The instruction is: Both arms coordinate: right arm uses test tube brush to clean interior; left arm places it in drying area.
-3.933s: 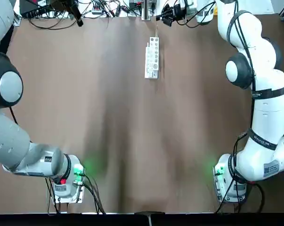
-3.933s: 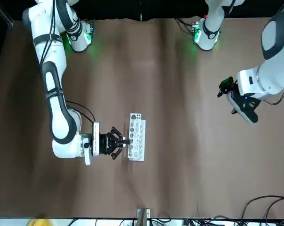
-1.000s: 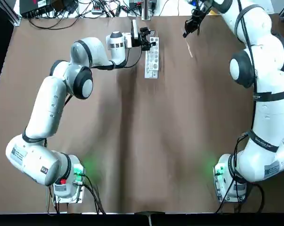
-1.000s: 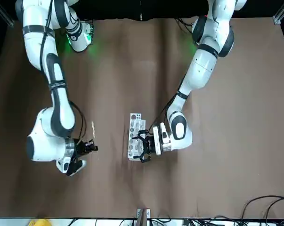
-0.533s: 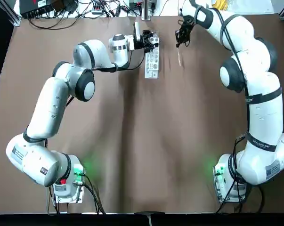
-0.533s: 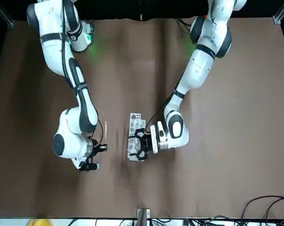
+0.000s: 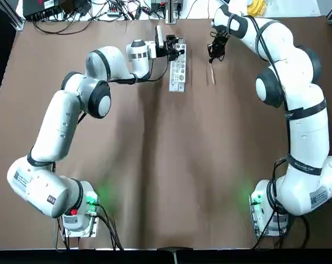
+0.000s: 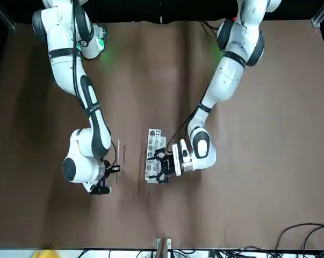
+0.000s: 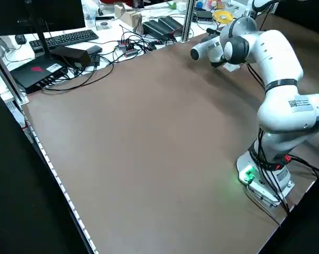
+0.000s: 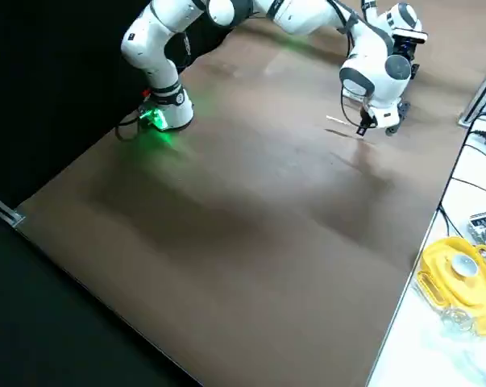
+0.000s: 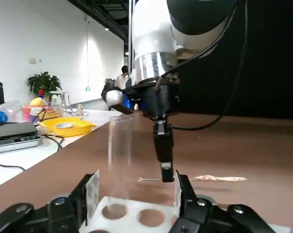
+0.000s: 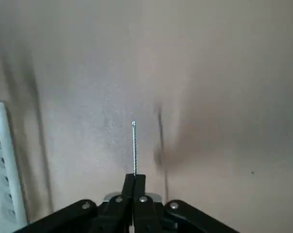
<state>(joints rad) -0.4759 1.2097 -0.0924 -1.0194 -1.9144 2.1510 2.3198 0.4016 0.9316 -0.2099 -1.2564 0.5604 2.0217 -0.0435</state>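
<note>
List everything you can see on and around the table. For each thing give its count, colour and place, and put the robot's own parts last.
test tube rack: one, white, far middle of the table.
test tube: one, clear, upright in the rack.
test tube brush: one, pale, held above the table to the right of the rack.
table: one, brown.
cables: a tangle, black, beyond the far edge.
yellow tray: one, on the white bench past the far edge.
left gripper: one, black, open around the test tube at the rack's far end.
right gripper: one, black, shut on the brush's wire end.
</note>
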